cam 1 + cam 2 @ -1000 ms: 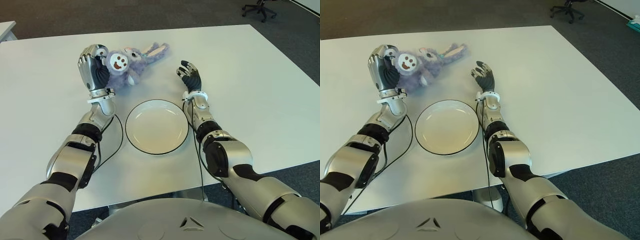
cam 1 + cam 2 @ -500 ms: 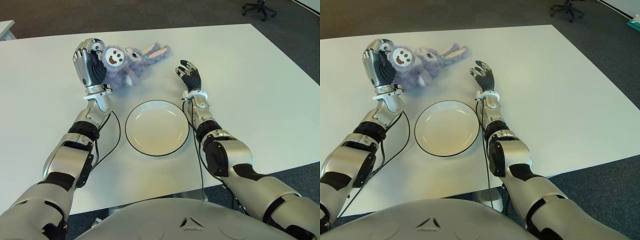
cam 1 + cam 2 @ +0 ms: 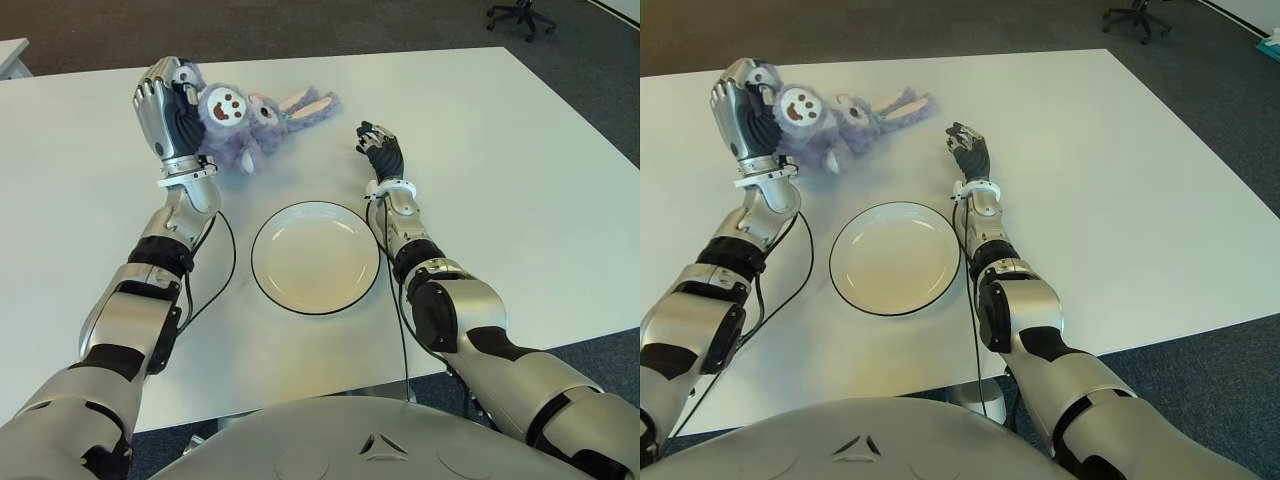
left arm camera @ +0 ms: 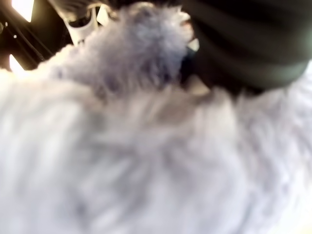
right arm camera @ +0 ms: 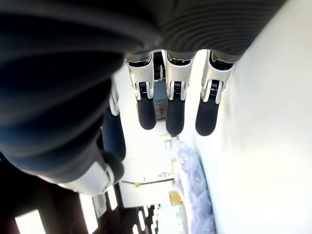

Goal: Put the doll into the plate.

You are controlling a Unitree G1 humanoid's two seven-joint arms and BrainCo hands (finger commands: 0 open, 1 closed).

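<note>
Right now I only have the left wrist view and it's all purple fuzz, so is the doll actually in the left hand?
Observer: Yes. The left hand is closed on the doll at its foot, at the far left of the table.
Operator: Is the doll over the plate?
Observer: No. The plate lies nearer the robot, between the arms, with nothing in it.
Operator: And the right hand?
Observer: The right hand holds nothing, its fingers open, beyond the plate's right edge.
</note>
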